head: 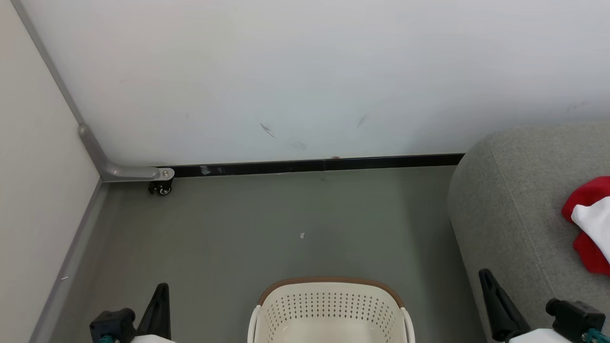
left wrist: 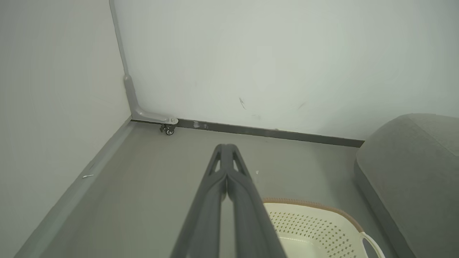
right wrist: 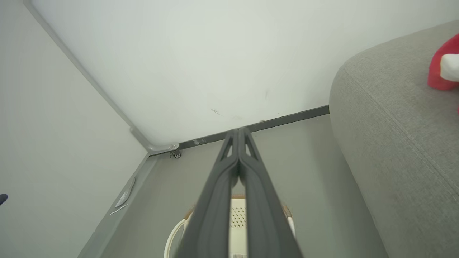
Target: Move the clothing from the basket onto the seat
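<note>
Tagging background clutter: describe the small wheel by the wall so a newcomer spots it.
Follow the dark baseboard under the white wall left to the room corner. A grey metal bracket curves down there, and the caster sits under its end. It is small, black and wheeled, unlike the flat pale scrap on the floor.

The floor (head: pixel 286 214) lies open from the basket (head: pixel 331 282) to the back wall (head: pixel 305 71) and left to the side wall (head: pixel 33 190). A small caster (head: pixel 162 188) sits at its back-left corner. On the right the seat (head: pixel 505 200) stands near the basket, with a strip of floor between them. Clothing (head: pixel 588 224) lies on the seat, well in from that end.
</note>
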